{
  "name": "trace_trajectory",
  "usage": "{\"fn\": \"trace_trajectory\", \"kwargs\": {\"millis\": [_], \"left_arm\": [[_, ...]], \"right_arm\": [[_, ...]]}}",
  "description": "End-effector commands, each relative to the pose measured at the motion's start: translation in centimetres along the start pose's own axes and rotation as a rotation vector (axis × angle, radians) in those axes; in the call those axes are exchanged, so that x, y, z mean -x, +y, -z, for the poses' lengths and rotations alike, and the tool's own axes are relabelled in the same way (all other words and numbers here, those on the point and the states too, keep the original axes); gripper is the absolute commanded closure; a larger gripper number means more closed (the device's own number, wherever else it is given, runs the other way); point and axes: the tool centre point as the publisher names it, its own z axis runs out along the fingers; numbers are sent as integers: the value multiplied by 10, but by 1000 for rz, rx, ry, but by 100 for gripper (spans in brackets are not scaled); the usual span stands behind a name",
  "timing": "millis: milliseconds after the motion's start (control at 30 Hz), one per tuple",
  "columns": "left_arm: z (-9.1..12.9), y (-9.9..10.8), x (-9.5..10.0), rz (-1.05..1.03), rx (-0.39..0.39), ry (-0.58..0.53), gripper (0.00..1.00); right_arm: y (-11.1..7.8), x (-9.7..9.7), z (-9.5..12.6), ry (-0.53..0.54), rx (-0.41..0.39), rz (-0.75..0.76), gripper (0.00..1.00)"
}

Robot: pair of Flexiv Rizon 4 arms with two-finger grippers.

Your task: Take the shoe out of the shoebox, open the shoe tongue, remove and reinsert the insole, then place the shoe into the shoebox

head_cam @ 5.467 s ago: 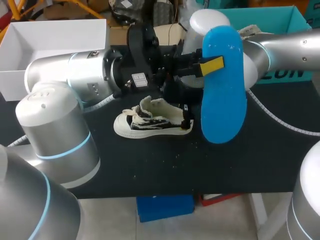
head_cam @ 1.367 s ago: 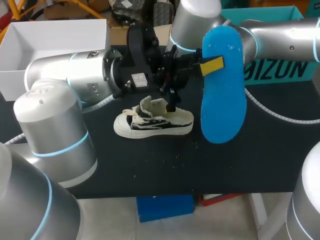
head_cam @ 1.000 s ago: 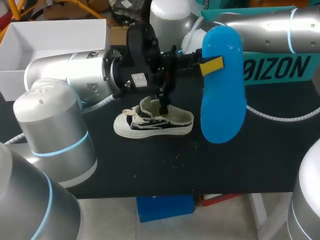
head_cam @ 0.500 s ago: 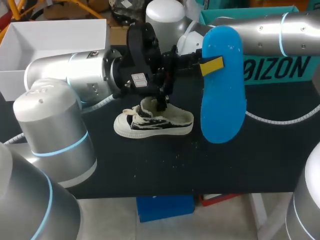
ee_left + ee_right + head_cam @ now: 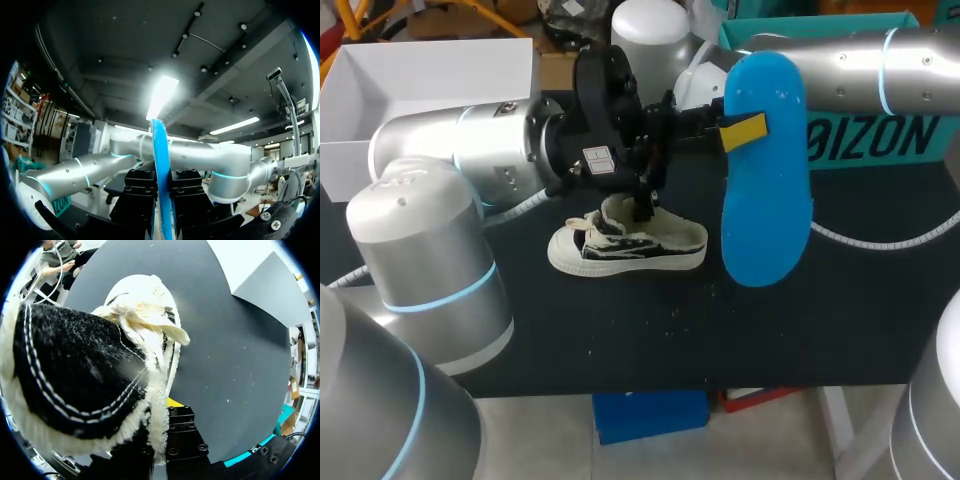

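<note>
1. Shoe [image 5: 625, 245] sits on the worktop [image 5: 620, 340], right fingers [image 5: 175, 402] pinching its collar; I'd pin it hard so the mouth gapes.
2. Left fingers [image 5: 745, 132] clamp the blue insole [image 5: 765, 200] upright near it; tip it in toe-first.
3. Shoebox [image 5: 420, 80]: far left corner.

Overhead and close right-wrist views share shoe [image 5: 625, 245].
</note>
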Motion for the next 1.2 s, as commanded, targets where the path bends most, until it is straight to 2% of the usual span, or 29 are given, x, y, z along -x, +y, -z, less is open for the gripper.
{"fn": "trace_trajectory", "kwargs": {"millis": [33,100,200,333,367,533,700,900,1200], "left_arm": [[-3,1,-1,-2,-2,-6,100],[-3,1,-1,-2,-2,-6,100],[-3,1,-1,-2,-2,-6,100],[-3,1,-1,-2,-2,-6,100],[-3,1,-1,-2,-2,-6,100],[-3,1,-1,-2,-2,-6,100],[-3,1,-1,-2,-2,-6,100],[-3,1,-1,-2,-2,-6,100],[-3,1,-1,-2,-2,-6,100]], "right_arm": [[-5,-1,15,25,2,-57,100],[-11,-1,35,46,9,-132,100],[-25,1,63,94,60,-294,100],[-37,-2,82,100,111,-479,100],[-41,-2,87,98,148,-577,100],[-56,-3,95,36,248,-985,100],[-64,-7,87,-65,256,-1256,100],[-63,-6,77,-119,252,-1390,100],[-65,0,75,-206,197,-1436,100]]}}
